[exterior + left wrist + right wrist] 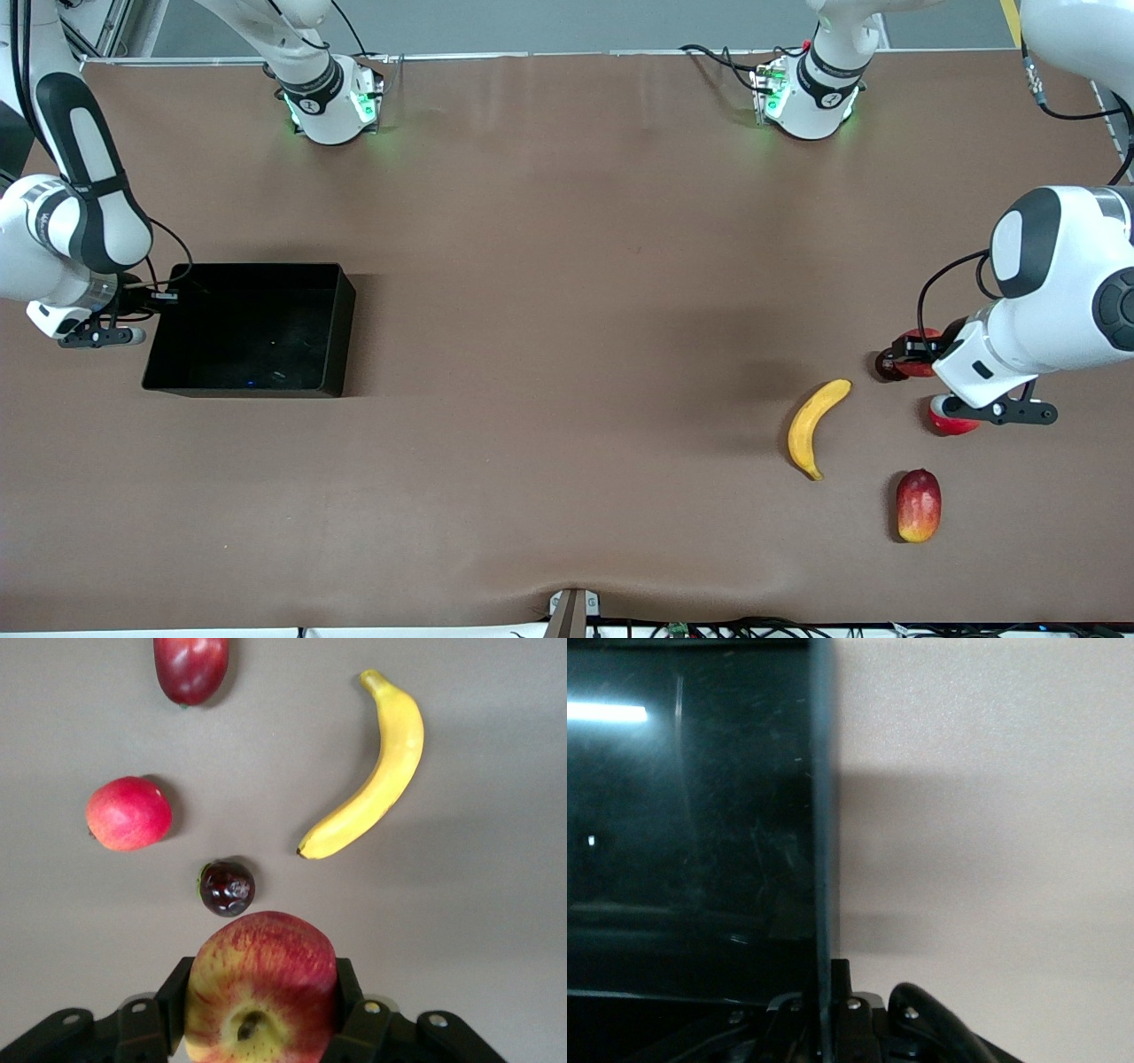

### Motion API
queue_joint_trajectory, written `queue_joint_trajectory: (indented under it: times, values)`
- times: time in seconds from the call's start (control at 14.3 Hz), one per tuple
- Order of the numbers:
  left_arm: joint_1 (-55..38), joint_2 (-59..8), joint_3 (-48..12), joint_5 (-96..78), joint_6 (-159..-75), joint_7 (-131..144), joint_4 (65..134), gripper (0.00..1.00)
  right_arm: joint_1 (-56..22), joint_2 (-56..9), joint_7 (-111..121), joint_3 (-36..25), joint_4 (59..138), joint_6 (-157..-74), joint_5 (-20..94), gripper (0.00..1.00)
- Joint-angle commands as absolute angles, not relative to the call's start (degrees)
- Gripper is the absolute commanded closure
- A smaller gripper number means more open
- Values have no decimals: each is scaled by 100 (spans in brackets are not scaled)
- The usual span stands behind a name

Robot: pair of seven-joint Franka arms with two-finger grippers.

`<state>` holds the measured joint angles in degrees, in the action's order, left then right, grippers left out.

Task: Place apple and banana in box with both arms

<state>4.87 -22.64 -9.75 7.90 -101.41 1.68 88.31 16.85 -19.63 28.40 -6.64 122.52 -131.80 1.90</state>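
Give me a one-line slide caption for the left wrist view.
Left gripper clamps the apple above the table, with banana and three other fruits lying below.

1. The left gripper (262,1010) has its two dark fingers (170,1005) pressed against either side of the apple (261,979), whose yellowish stem dimple faces the camera.
2. A small dark round fruit (227,888) lies on the brown table (478,930) just beside the apple.
3. The banana (376,771) lies near it, apart from the other fruits.
4. A pinkish-red round fruit (128,812) and an oblong dark red fruit (190,666) lie well apart from the banana.
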Motion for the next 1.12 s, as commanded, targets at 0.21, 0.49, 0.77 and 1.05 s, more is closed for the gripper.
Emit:
queue_joint_trajectory:
  times: [0.21, 0.49, 0.77, 1.05]
  values:
    - [580, -1846, -1020, 563, -10108, 281, 9333, 100, 1618, -1793, 2848, -510, 11156, -10912, 753, 100]
    - [659, -1854, -1020, 536, -10099, 273, 9334, 100, 863, -1442, 1586, -510, 10995, -10039, 1011, 100]
    - [659, -1907, -1020, 536, -10107, 281, 9352, 100, -480, -1195, 171, -510, 10925, -9940, 1238, 100]
    - [650, -1898, -1028, 536, -10107, 281, 9369, 100, -1440, -1274, -488, -519, 10671, -10151, 1871, 100]
